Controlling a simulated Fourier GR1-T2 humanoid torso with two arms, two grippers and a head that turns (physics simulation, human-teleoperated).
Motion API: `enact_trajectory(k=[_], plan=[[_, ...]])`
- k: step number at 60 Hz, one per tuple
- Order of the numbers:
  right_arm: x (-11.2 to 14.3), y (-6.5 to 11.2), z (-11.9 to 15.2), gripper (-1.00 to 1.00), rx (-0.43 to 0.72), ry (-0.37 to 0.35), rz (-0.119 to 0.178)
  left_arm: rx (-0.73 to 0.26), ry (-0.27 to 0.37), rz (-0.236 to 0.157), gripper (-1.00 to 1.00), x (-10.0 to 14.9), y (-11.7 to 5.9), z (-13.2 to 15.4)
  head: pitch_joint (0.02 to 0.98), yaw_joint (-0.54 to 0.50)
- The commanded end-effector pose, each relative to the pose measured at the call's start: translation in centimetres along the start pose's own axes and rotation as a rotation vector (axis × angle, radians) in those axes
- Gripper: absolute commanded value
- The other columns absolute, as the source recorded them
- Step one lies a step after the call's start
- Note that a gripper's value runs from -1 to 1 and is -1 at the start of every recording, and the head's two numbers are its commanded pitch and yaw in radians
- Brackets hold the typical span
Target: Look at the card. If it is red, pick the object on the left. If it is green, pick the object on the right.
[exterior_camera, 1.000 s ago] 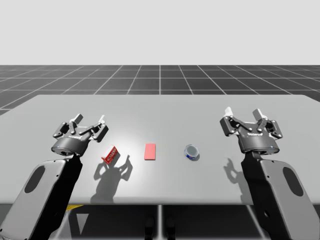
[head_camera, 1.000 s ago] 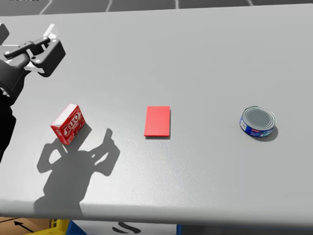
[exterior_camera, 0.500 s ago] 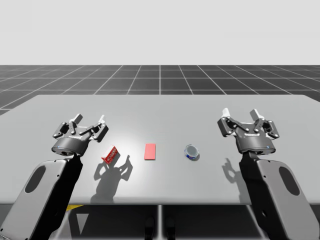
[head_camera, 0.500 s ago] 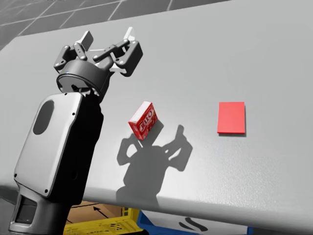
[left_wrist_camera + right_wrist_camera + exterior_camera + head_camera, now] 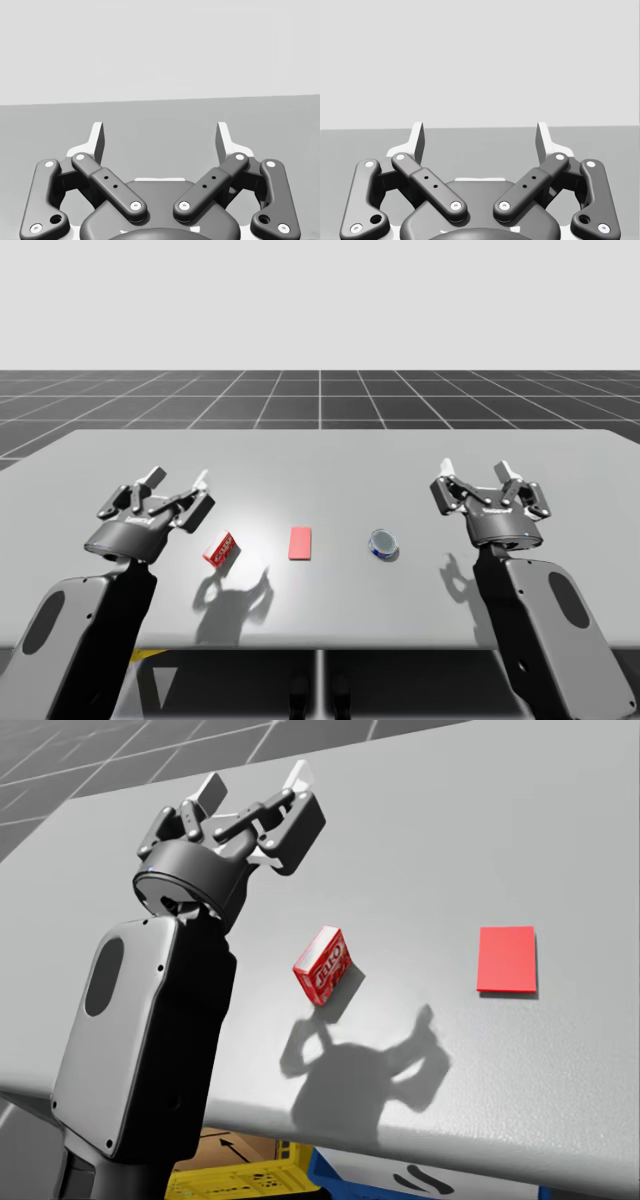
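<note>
From high up, the grey table (image 5: pixel 330 455) has three things in a row. The red card (image 5: pixel 300 543) lies flat in the middle. The small red box (image 5: pixel 221 549) is on the left of the card. The short blue round can (image 5: pixel 383 544) is on the right of it. The three things do not touch each other. My left gripper (image 5: pixel 177 480) hangs in the air just beside the red box, on its far left side, and does not touch it. It is wide open and holds nothing. My right gripper (image 5: pixel 478 472) hangs to the right of the can, well apart from it. It is wide open too, and holds nothing.

From my head, my left arm stands big in front. Its gripper is up above the table, past the red box and to its left. The box is tipped at a slant to the table's edge. A dark shadow (image 5: pixel 365 1060) of the gripper lies on the table near the box. The red card is off to the right.

From my left wrist, the two fingers (image 5: pixel 97 140) stand far apart, with bare table ahead of them.

From my right wrist, the fingers (image 5: pixel 543 140) are far apart the same way, with grey table ahead.
</note>
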Motion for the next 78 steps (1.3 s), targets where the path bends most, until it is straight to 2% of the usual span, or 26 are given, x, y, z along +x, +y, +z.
enact_trajectory(k=[1,9,15,24,32,41,55,67,78], plan=[[-0.3,0.1,0.0,-1.00,0.000,0.008,0.003,-0.103,0.011,0.014,-1.00,1.5,-0.9,2.6,0.869,0.40],[-0.4,0.2,-0.1,-1.00,0.001,0.009,0.003,-0.184,0.071,0.005,-1.00,1.1,0.0,5.3,0.869,0.40],[-0.5,0.2,-0.2,-1.00,0.001,0.009,0.003,-0.204,0.115,-0.021,-1.00,0.1,1.2,7.0,0.870,0.40],[-0.5,0.2,-0.2,-1.00,0.001,0.010,0.004,-0.221,0.226,-0.092,-1.00,-2.5,2.4,9.5,0.869,0.40],[-0.5,0.2,-0.2,-1.00,0.002,0.011,0.002,-0.232,0.310,-0.109,-1.00,-4.5,2.7,10.8,0.867,0.40],[-0.5,0.2,-0.2,-1.00,0.004,0.011,0.002,-0.237,0.372,-0.094,-1.00,-6.5,2.7,11.3,0.868,0.40],[-0.6,0.2,-0.3,-1.00,0.006,0.012,0.002,-0.219,0.414,-0.073,-1.00,-8.8,2.2,10.2,0.871,0.40],[-0.5,0.1,-0.3,-1.00,0.007,0.012,0.000,-0.194,0.438,-0.070,-1.00,-9.7,1.9,8.6,0.871,0.39],[-0.5,0.1,-0.3,-1.00,0.008,0.011,0.000,-0.180,0.463,-0.051,-1.00,-10.2,1.4,7.0,0.873,0.39]])
